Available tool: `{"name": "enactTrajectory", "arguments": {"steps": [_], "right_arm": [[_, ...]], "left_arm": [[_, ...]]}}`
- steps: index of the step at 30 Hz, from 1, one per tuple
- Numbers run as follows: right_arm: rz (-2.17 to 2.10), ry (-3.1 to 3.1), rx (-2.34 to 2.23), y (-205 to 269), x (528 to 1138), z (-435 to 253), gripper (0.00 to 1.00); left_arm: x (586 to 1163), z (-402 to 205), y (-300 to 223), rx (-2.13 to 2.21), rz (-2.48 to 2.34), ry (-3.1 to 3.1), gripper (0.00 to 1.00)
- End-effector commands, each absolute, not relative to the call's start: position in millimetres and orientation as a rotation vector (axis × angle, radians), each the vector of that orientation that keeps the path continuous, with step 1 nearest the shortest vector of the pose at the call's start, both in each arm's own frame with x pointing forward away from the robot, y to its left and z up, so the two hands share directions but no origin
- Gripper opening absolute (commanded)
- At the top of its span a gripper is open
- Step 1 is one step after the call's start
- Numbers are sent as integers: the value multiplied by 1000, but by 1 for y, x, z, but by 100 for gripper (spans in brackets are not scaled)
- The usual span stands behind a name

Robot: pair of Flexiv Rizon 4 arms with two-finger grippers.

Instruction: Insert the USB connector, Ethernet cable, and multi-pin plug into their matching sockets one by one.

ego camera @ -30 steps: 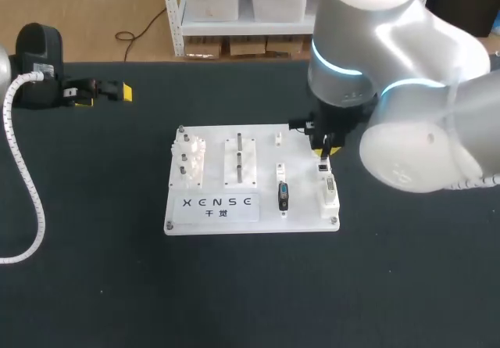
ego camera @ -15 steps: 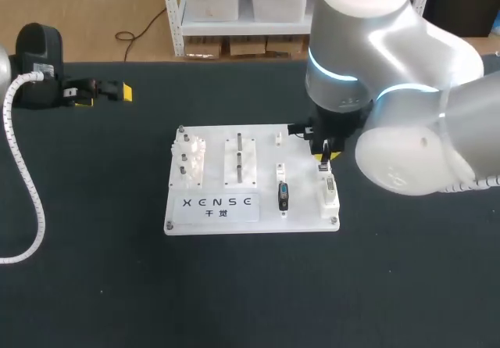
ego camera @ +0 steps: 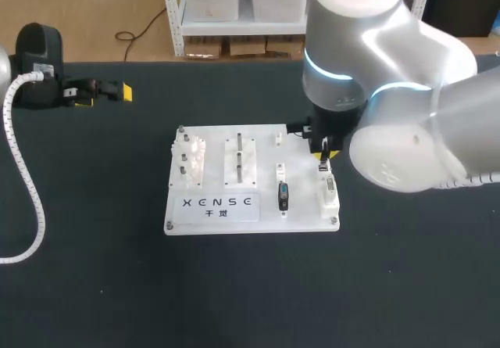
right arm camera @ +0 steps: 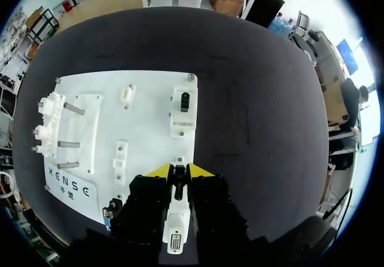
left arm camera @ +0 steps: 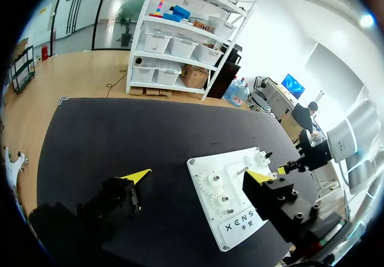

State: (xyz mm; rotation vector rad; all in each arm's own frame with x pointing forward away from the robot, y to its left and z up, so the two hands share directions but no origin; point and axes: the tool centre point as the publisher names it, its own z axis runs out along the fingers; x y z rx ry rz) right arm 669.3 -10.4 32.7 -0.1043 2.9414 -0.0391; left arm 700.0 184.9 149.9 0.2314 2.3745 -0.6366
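The white socket board (ego camera: 264, 154) lies mid-table. My right gripper (ego camera: 323, 151) hangs over its right side, shut on a small dark plug (right arm camera: 179, 174); I cannot tell which connector it is. Just in front of the fingers stands a white socket block (ego camera: 330, 193), and its multi-pin socket (right arm camera: 176, 241) shows through the gap between them. A black and blue plug (ego camera: 283, 197) sits in the middle block. Another socket block (right arm camera: 183, 102) stands ahead of the gripper near the board's corner. My left gripper (ego camera: 104, 96) rests at the far left back, open and empty.
Gears (ego camera: 190, 160) and upright pegs (ego camera: 238, 156) fill the board's left half, with a printed label (ego camera: 219, 202) at its front. A white ribbed hose (ego camera: 23, 168) from my left arm loops over the table's left side. Bare black tabletop surrounds the board.
My right arm has drifted slightly left over the board's right side, the plug still between its fingers. The left arm and the board have not moved.
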Motion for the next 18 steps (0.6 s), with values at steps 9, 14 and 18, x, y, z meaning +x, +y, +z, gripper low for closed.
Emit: {"name": "enactTrajectory", "arguments": {"steps": [9,14,18], "right_arm": [[-50,2957,-94,-14,661,27,0],[-40,2951,-102,-10,661,28,0],[-36,2947,-108,-8,662,29,0]], "left_arm": [[700,150,185,231,-637,2374,100],[700,150,185,231,-637,2374,100],[700,150,185,231,-637,2374,100]]}}
